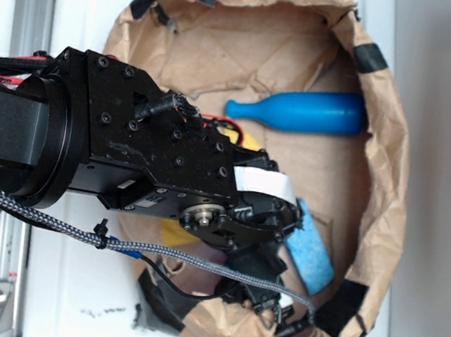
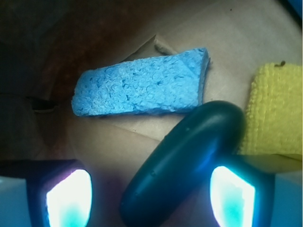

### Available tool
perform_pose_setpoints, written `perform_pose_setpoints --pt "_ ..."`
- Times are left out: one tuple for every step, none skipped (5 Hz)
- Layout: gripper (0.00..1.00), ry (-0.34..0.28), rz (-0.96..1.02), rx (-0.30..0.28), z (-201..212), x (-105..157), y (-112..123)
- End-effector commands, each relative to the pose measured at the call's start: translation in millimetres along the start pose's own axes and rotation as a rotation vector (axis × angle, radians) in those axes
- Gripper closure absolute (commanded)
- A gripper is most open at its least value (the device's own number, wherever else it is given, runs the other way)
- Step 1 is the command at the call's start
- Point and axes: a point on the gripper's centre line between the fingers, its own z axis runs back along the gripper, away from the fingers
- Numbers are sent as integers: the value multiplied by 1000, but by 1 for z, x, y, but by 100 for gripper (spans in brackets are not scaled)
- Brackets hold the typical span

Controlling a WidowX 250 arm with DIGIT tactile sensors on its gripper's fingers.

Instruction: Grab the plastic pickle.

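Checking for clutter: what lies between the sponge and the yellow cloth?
In the wrist view, the pickle's upper end lies between the sponge and the yellow cloth; above it is bare brown paper.

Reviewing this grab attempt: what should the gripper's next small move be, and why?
Probably close the fingers. In the wrist view the plastic pickle already lies between them, slanted, its upper end near the sponge and yellow cloth. The gripper looks open, so closing should catch it.
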Motion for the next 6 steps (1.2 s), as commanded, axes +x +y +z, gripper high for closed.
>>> perform_pose_setpoints --pt "100 -50 36 8 2 10 1" --pt "100 -56 22 43 3 5 0" --pt "100 -55 8 69 1 1 4" --pt "100 -51 10 82 2 -2 7" --pt "100 -72 25 95 18 -2 10" --pt "100 -134 117 176 43 -2 22"
